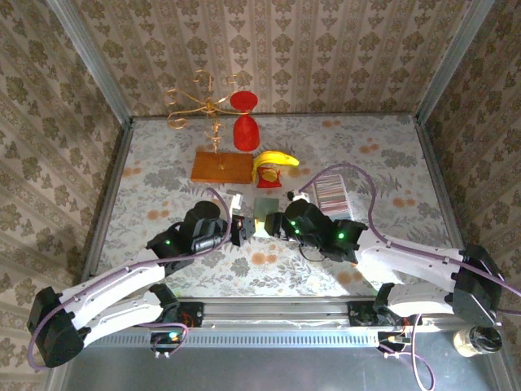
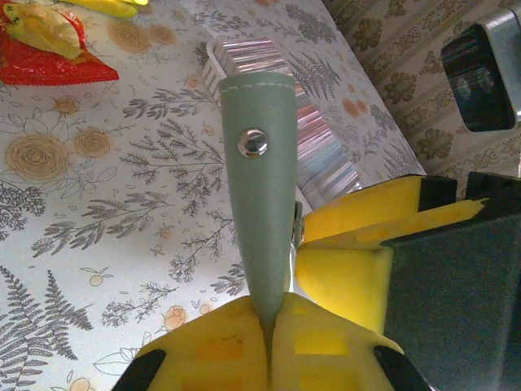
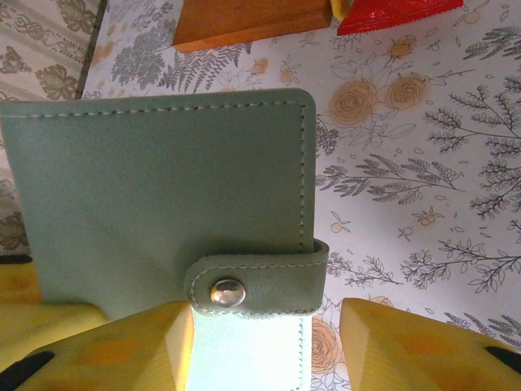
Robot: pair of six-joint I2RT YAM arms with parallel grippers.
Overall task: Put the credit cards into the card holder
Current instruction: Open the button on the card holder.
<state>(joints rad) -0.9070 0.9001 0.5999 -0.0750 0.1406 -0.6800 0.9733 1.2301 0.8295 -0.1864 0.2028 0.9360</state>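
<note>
The card holder [image 1: 261,213] is a grey-green snap wallet, closed, held upright above the table between the two arms. My left gripper [image 2: 273,314] is shut on its lower edge, and the left wrist view shows the card holder [image 2: 259,187] edge-on with its snap facing the camera. My right gripper [image 3: 269,342] is open around the strap end of the card holder [image 3: 163,187]; its right finger stands clear of the leather with a gap. The credit cards [image 1: 330,195] stand as a striped row in a clear tray, behind the wallet as the credit cards [image 2: 321,147] in the left wrist view.
A wooden base [image 1: 221,167] with a gold wire stand [image 1: 203,102] is at the back left. Beside it are a red goblet [image 1: 245,130], a banana [image 1: 275,159] and a red item [image 1: 269,177]. Metal rails [image 1: 110,195] edge the floral table.
</note>
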